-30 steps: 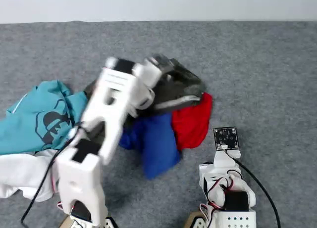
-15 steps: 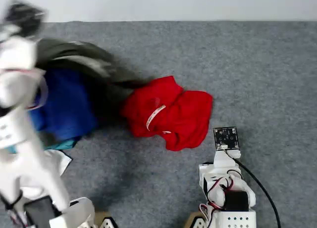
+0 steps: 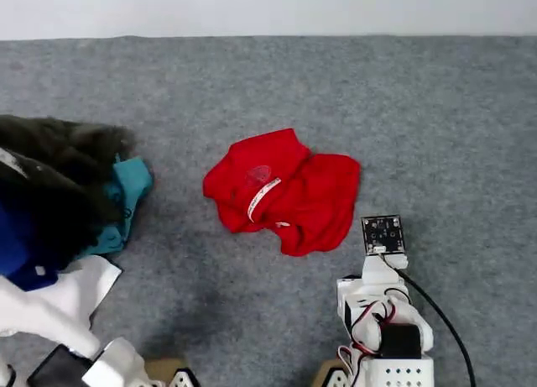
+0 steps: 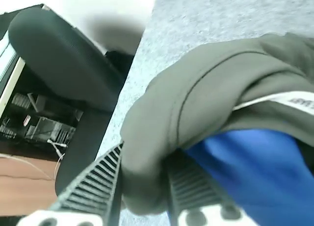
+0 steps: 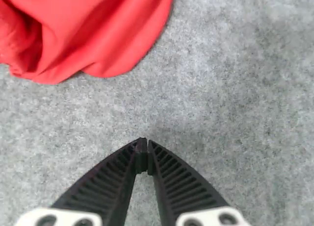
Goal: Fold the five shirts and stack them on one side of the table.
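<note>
left gripper (image 4: 143, 160) pinching grey shirt (image 4: 211, 88), right gripper (image 5: 143, 148) closed

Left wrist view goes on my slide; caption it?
Left hand grips a bunched grey shirt, with a blue shirt against it.

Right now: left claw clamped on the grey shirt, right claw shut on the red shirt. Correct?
Not quite. The right claw is shut, but on nothing: the right wrist view shows its tips closed over the bare table, apart from the red shirt. The left claw clamped on the grey shirt is right, per the left wrist view.
</note>
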### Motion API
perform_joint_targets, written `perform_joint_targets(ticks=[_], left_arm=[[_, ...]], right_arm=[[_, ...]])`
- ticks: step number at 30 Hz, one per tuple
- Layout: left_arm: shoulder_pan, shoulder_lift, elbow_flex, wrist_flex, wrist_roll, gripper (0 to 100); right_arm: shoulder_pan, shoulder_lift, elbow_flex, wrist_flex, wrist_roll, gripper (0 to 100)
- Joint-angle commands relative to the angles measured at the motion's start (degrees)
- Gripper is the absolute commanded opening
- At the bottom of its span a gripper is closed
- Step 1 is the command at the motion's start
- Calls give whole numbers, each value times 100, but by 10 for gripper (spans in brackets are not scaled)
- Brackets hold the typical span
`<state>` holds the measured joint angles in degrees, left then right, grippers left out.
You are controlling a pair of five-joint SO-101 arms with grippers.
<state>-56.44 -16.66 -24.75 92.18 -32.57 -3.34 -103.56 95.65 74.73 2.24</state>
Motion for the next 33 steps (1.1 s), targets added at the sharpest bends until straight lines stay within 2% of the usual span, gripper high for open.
perform_joint_targets(ticks=[1,4,7,11,15,20,25,28,33], left_arm=[[-88,-264,-48,-193,-158,9],[-273,-264,48,-237,-985,36],[-738,-264,251,-519,-1512,128],[-1424,-264,822,-1301,-1512,246],[-1758,-273,1191,-2391,-1407,265],[-1767,-316,1200,-3033,-273,265],[-1591,-396,971,-2426,352,265],[-1451,-774,804,-1556,360,265],[-624,-1846,796,-97,360,265]], right_arm=[[-4,-31,79,31,53,9],[-4,-31,79,31,53,9],[-4,-31,79,31,53,9],[-4,-31,79,31,53,9],[-4,-31,79,31,53,9],[-4,-31,79,31,53,9],[-4,-31,79,31,53,9],[-4,-31,79,31,53,9],[-4,-31,79,31,53,9]])
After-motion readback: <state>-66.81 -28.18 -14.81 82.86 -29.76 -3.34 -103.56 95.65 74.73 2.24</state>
